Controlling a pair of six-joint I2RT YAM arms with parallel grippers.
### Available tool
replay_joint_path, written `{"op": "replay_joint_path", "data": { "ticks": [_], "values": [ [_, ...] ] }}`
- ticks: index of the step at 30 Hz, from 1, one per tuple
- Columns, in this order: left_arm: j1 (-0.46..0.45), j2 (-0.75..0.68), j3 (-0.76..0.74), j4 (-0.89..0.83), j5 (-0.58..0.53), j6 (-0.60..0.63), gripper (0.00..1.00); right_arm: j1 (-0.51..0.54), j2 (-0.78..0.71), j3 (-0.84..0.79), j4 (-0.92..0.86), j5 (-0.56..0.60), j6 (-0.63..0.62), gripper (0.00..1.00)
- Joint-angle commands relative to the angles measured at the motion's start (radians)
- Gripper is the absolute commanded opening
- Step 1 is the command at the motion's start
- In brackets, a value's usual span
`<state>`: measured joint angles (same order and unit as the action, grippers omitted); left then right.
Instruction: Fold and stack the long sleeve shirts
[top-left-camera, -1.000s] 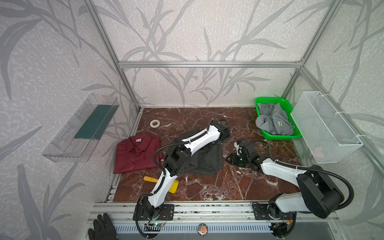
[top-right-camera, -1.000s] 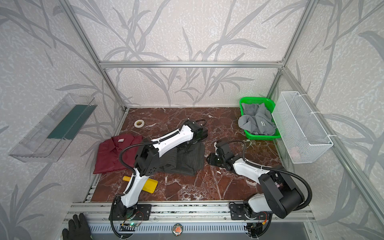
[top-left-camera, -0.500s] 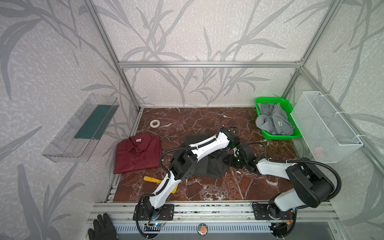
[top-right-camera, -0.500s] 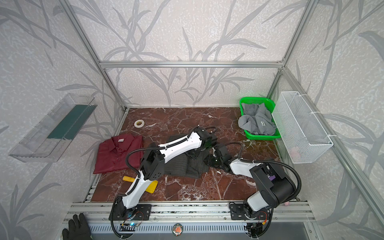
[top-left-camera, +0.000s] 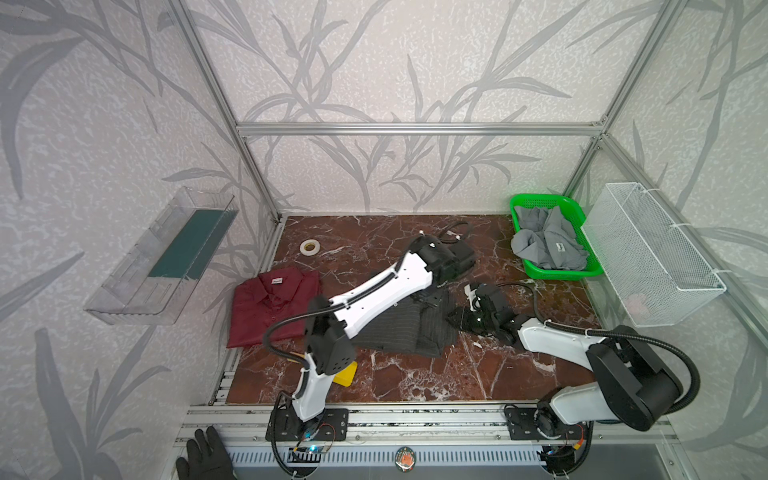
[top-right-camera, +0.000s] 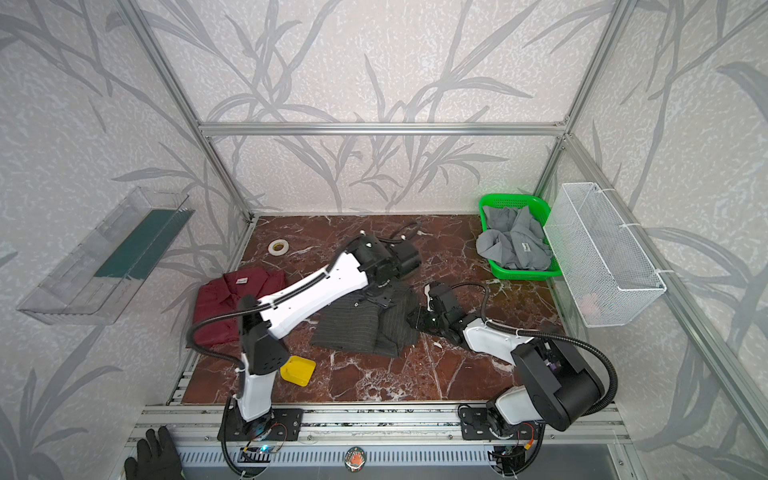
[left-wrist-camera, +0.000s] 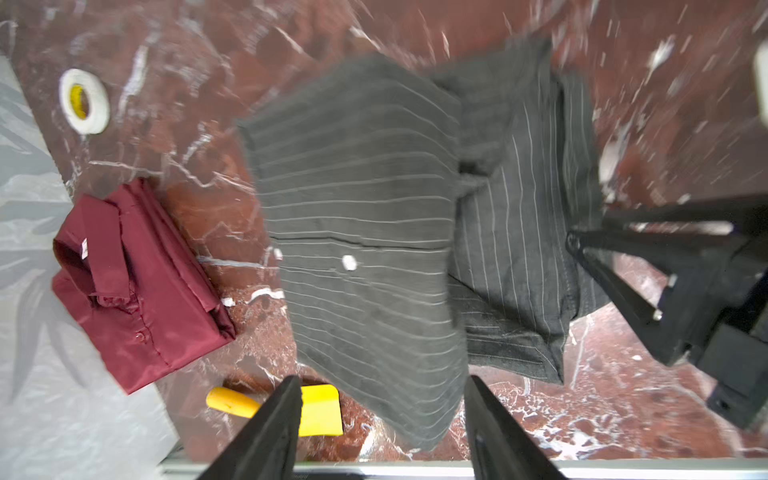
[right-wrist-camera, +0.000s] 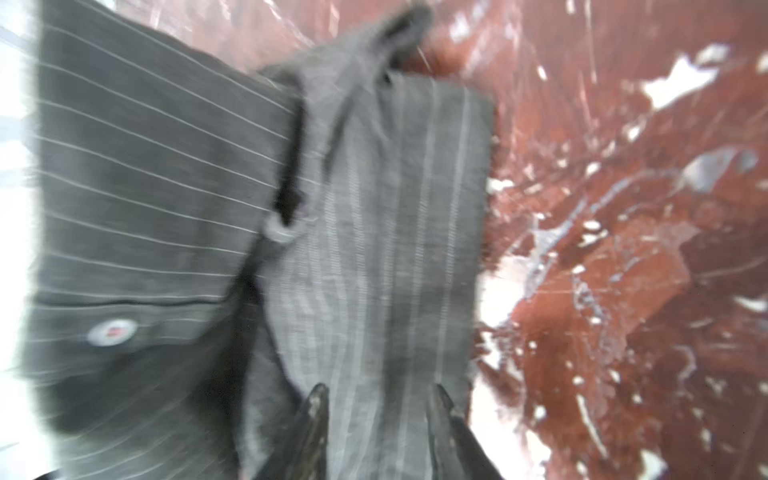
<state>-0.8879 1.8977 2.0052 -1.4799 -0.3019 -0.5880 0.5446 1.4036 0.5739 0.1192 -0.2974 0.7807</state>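
There it goes: my left claw (left-wrist-camera: 382, 382) has let go! A second ago it was clamped on the pinstriped shirt (top-left-camera: 399, 328), hauling a flap across. Now its jaws stand wide apart and the panel drops flat right beneath them, blurred as it settles. My right claw (right-wrist-camera: 380, 390) has slid in to the shirt's edge, facing the left one. Its jaws have widened too and stand apart, with the folded strip running between the tips and no pinch that I can see.

So I judge this fold laid. The bundle looks narrower, though the side by my right claw sits lumpy and may want another tuck before stacking. The maroon shirt (top-left-camera: 270, 307) lies folded well beyond my left claw, away from the right one, and that's the pile to join. The grey shirt (top-left-camera: 548, 245) waits crumpled in the green basket (top-left-camera: 557, 275), well behind my right claw.

My left arm stretches forward across the middle, wrist bent down, claw well above the cloth. My right arm lies low over the table (top-left-camera: 415, 386), reaching inward, claw almost level.
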Motion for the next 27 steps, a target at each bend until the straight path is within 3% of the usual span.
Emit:
{"op": "replay_joint_path", "data": {
  "ticks": [1, 5, 10, 23, 27],
  "values": [
    [0.09, -0.159, -0.171, 0.062, 0.01, -0.024, 0.63, 0.033, -0.045, 0.109, -0.102, -0.011, -0.034, 0.46],
    [0.186, -0.362, -0.477, 0.254, 0.057, -0.013, 0.67, 0.144, -0.032, 0.215, -0.213, 0.103, -0.029, 0.54],
    [0.273, -0.493, -0.71, 0.371, 0.099, -0.007, 0.69, 0.237, 0.053, 0.308, -0.287, 0.218, 0.0, 0.59],
    [0.449, -0.529, -0.94, 0.564, 0.215, 0.048, 0.7, 0.281, 0.261, 0.413, -0.222, 0.219, 0.03, 0.6],
    [0.46, -0.512, -0.953, 0.577, 0.26, 0.042, 0.69, 0.285, 0.18, 0.339, -0.139, 0.276, 0.077, 0.6]
  ]
}}
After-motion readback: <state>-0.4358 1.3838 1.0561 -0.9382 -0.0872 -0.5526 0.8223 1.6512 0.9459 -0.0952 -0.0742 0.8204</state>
